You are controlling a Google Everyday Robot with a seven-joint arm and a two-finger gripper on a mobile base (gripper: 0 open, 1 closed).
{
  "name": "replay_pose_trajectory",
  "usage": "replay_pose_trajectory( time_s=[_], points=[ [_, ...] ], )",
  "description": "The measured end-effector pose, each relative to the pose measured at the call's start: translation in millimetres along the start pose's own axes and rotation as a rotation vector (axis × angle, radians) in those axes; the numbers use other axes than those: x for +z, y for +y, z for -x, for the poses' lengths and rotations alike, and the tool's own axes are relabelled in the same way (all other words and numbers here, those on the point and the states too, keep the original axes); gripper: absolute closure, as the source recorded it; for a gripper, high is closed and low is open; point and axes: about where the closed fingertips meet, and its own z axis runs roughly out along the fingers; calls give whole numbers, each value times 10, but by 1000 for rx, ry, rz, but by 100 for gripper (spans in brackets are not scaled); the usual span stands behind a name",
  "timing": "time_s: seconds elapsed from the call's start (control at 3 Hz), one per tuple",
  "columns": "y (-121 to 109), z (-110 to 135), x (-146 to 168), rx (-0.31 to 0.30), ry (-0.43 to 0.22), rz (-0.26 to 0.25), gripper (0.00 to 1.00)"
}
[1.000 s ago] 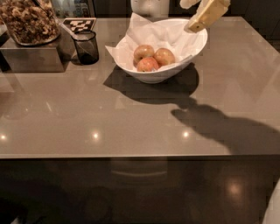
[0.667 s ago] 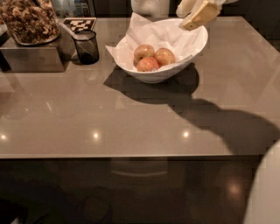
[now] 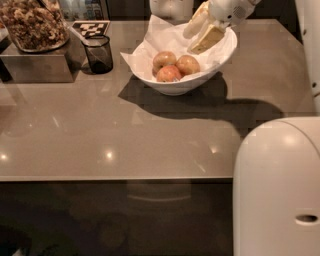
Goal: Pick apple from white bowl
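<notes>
White bowl (image 3: 176,88), my gripper (image 3: 189,43) hanging over it.
Fingers spread apart, gripping nothing; apple (image 3: 188,64) lies just beneath my fingertips, inside the bowl, touching a pinker apple (image 3: 169,74).

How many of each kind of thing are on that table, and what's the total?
Apples: 3
White bowl: 1
Dark cup: 1
Jar of snacks: 1
Metal box: 1
Checkered card: 1
White object behind bowl: 1
Total: 9
Gripper, open and empty, hovers over the bowl beside the apples.
</notes>
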Motion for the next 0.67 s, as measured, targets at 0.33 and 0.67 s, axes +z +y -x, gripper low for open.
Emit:
replay_pose_trajectory(
  time_s=[0.33, 0.67],
  points=[
    [-102, -147, 207, -6, 1, 13, 53],
    [-202, -130, 247, -4, -8, -19, 38]
  ],
)
